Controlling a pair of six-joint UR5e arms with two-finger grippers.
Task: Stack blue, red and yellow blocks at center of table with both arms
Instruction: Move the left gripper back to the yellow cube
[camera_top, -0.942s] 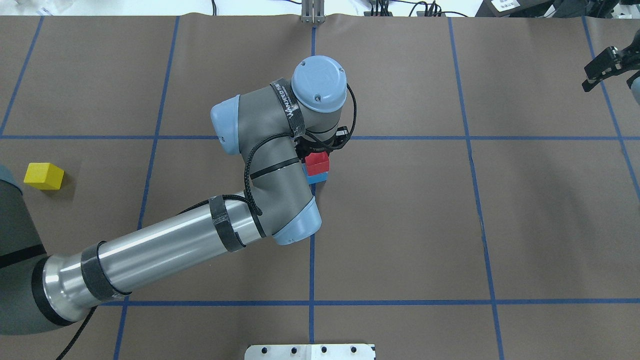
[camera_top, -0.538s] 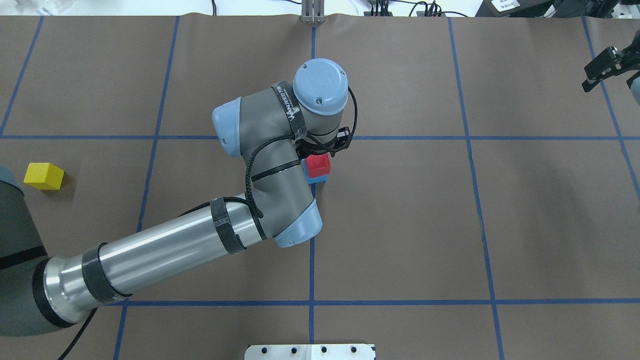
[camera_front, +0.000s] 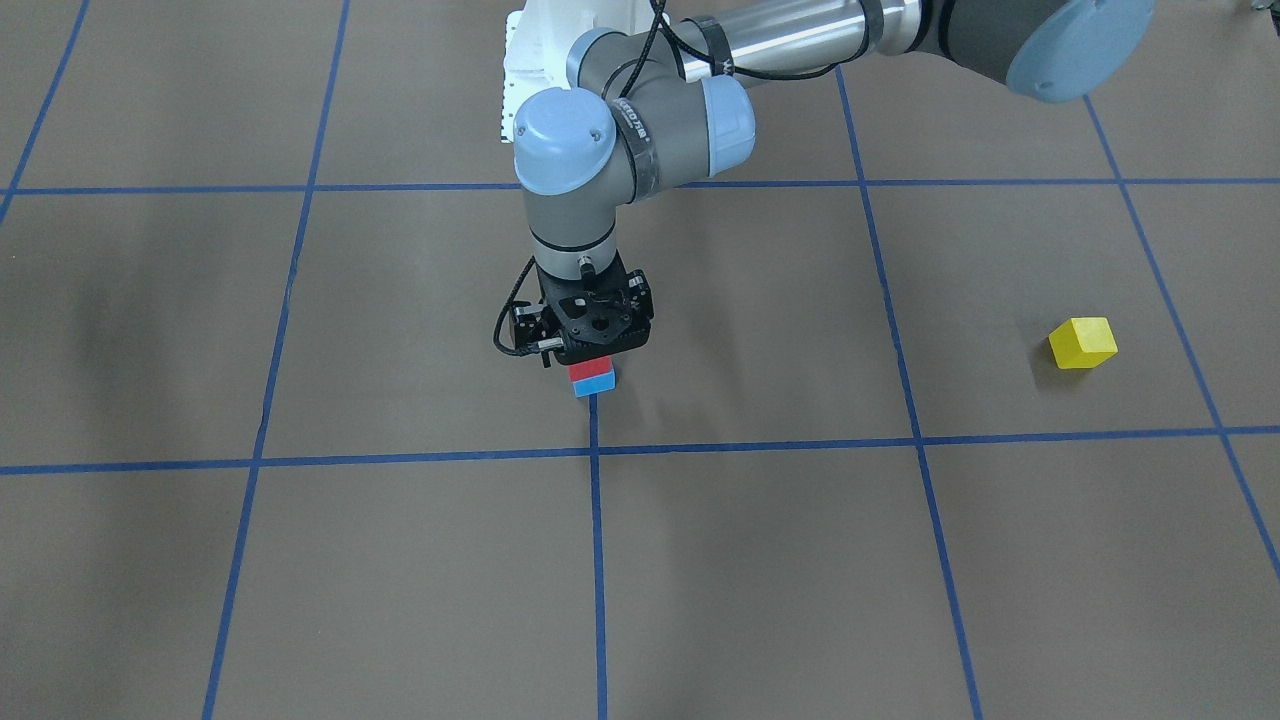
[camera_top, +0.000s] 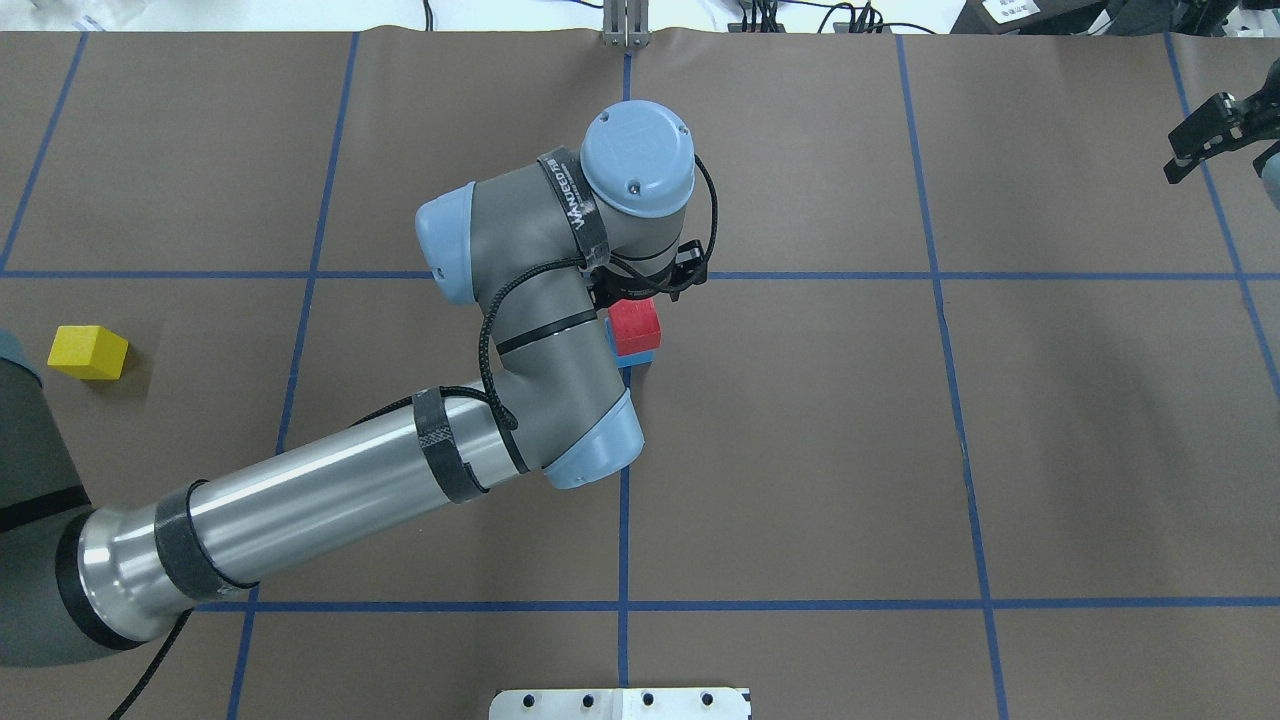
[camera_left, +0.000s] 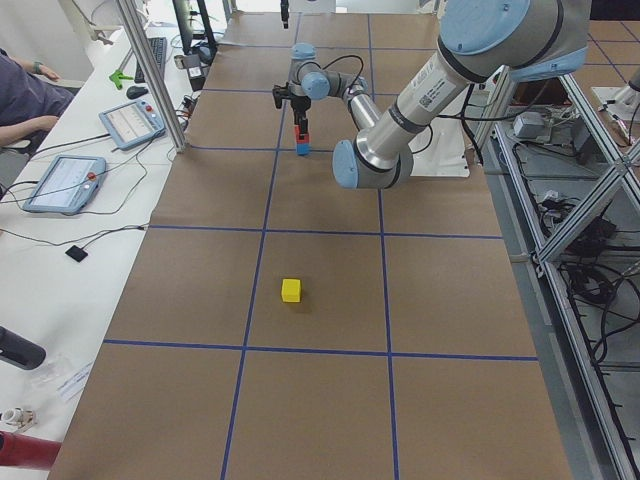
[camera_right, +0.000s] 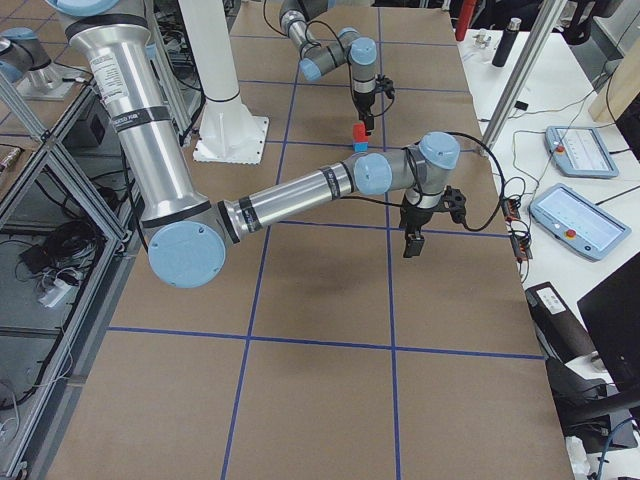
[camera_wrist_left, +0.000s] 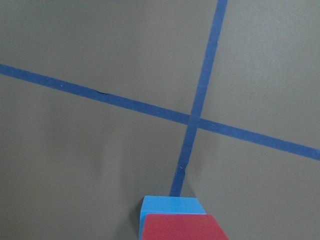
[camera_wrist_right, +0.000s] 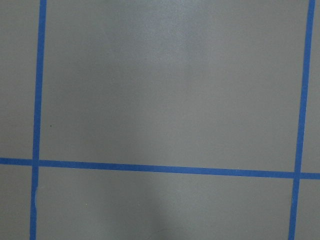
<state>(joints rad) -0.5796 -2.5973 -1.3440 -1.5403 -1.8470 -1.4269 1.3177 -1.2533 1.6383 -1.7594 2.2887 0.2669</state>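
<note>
At tabletop centre, red block (camera_top: 633, 325) stacked on blue block (camera_front: 594, 385), side edges close to flush, near a tape crossing (camera_wrist_left: 192, 121). Directly above, pointing straight down, left gripper (camera_front: 596, 338); fingers hidden under its body, so cannot tell whether apart or clamped. Yellow block (camera_top: 88, 352) near the left edge, well apart from the stack. Right gripper (camera_top: 1205, 135) by the far right corner, finger state unclear. Between stack and right edge, broad brown table cover (camera_top: 1000, 450).
</note>
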